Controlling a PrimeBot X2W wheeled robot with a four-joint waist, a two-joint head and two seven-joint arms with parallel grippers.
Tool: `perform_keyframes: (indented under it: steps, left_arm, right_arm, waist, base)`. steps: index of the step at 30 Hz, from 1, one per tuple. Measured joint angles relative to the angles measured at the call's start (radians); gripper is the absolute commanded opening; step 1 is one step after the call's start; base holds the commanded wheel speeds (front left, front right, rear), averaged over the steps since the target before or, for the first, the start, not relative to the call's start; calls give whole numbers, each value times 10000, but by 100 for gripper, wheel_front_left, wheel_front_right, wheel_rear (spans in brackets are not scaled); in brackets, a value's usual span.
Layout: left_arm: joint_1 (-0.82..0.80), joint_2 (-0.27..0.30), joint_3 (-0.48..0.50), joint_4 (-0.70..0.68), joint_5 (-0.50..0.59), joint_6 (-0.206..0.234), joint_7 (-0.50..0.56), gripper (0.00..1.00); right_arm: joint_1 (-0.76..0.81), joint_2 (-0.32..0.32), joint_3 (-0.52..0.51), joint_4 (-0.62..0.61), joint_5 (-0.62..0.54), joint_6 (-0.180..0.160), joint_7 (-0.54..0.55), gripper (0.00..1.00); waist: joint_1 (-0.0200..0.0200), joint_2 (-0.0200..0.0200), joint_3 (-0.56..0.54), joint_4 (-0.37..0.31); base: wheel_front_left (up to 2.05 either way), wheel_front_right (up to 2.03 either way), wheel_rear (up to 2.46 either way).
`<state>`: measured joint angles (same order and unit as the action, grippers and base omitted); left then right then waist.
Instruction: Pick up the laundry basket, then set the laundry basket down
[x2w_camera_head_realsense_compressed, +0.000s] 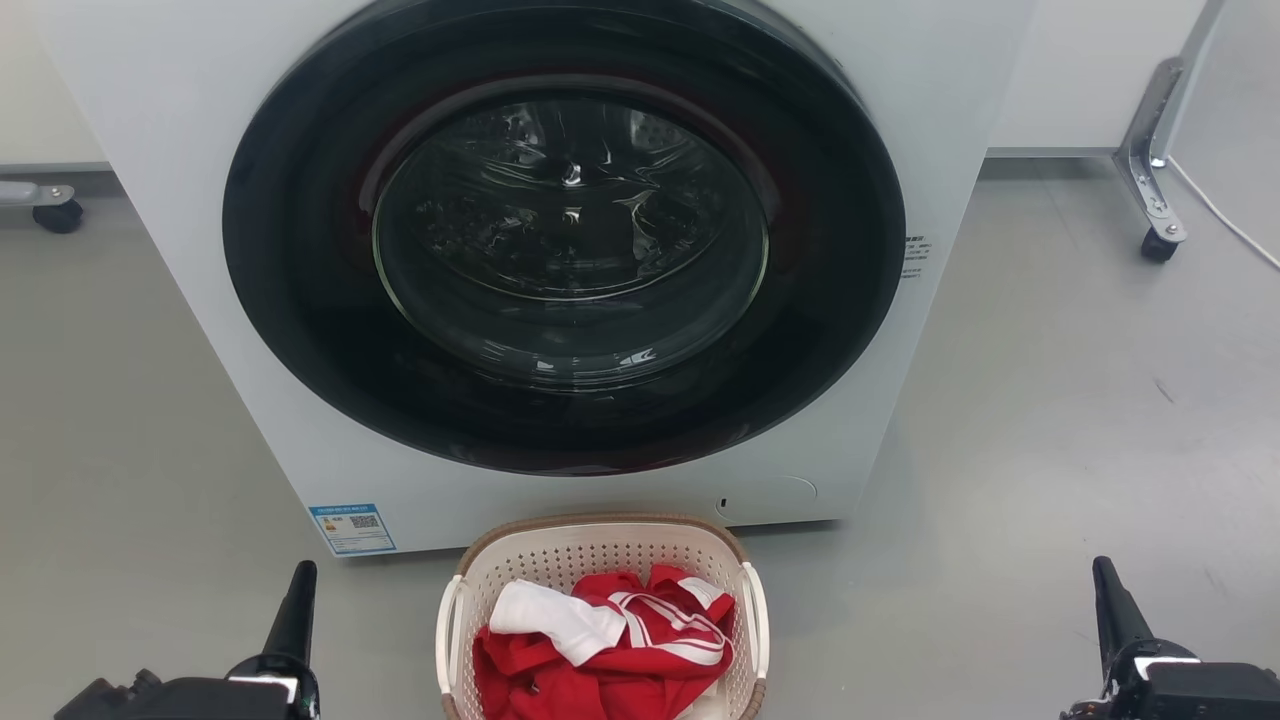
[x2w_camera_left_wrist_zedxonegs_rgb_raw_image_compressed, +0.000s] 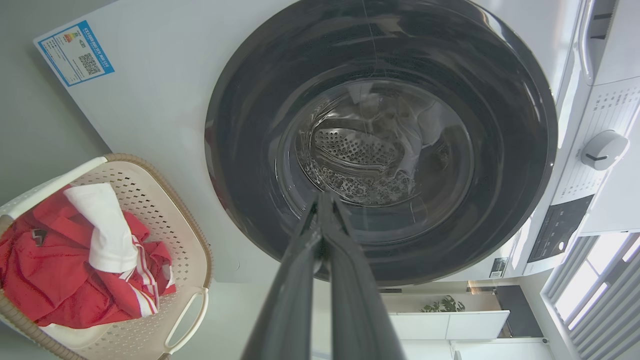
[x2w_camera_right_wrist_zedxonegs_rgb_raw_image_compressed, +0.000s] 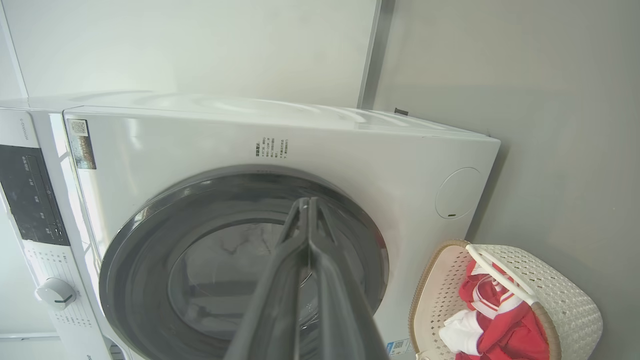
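A white washer, door closed, stands on a grey floor. Just in front of it the basket sits on the floor, holding red and white clothes. The basket lies between the two grippers, one of its side handles facing each. The left gripper is nearer; the right gripper is well apart. Both grippers are closed, fingers pressed together, holding nothing.
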<state>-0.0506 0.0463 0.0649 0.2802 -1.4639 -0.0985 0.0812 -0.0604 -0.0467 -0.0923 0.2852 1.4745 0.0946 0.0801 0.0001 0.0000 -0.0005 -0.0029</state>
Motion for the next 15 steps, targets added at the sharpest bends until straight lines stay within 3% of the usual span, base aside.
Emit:
perform_keyframes:
  steps: [10,15]
  left_arm:
    - [-225,-31,253,140,-1235,-238,303,0]
    - [-294,-38,259,146,-1367,-251,324,0]
  right_arm:
    - [-198,21,-387,130,1204,236,301,0]
    - [-318,27,-401,136,1225,257,332,0]
  waist:
    - [0,1,23,29]
    - [0,1,23,29]
  base:
    - [0,0,0]
    - [0,0,0]
